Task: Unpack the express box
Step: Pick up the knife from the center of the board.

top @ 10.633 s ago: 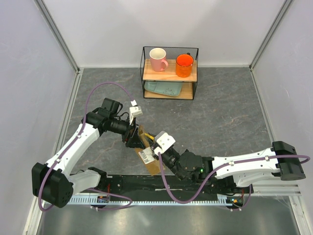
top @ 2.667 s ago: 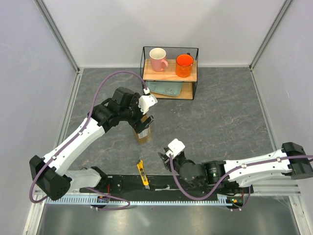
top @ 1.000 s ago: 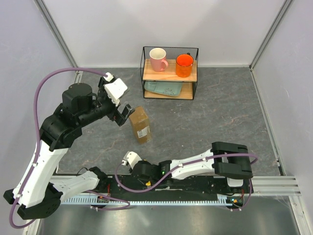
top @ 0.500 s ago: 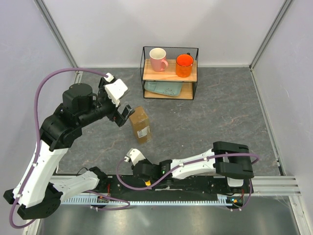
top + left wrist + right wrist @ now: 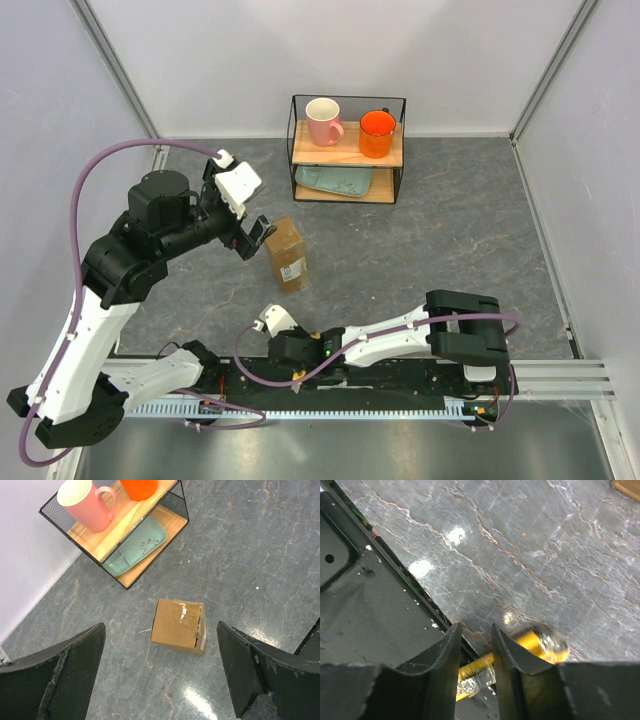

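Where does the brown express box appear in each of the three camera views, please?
Top external: the express box lies left of centre, in front of the wire shelf.
Left wrist: the box sits mid-frame, below that same shelf.
Right wrist: only a brown sliver in the top right corner, perhaps the box; no shelf.

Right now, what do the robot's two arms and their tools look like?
Both the left arm and right arm have white shells with black joints, and a purple cable runs along each. The left tool and right tool each have two dark, flat, tapering fingers with scuffed edges.
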Robot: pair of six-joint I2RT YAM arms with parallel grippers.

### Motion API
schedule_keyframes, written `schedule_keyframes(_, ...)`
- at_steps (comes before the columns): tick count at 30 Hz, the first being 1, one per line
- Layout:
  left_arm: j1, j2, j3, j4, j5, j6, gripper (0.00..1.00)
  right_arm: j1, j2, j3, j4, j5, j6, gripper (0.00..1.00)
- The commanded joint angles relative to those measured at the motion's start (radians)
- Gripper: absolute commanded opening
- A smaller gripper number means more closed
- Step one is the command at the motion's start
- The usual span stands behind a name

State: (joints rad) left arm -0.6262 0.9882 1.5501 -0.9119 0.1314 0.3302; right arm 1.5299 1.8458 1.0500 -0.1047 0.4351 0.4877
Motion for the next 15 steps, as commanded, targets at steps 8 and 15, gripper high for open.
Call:
schedule_keyframes(8,-0.004,-0.011,0.01,-0.005,0.019,-0.028,1.0,0.044,-0.117,0.062,-0.078,0.122,-0.018,0.48)
schedule_keyframes(15,-0.003,-0.01,0.013,-0.012,0.028,-0.03,1.0,0.042,-0.229,-0.042,-0.044,0.027,-0.207,0.69)
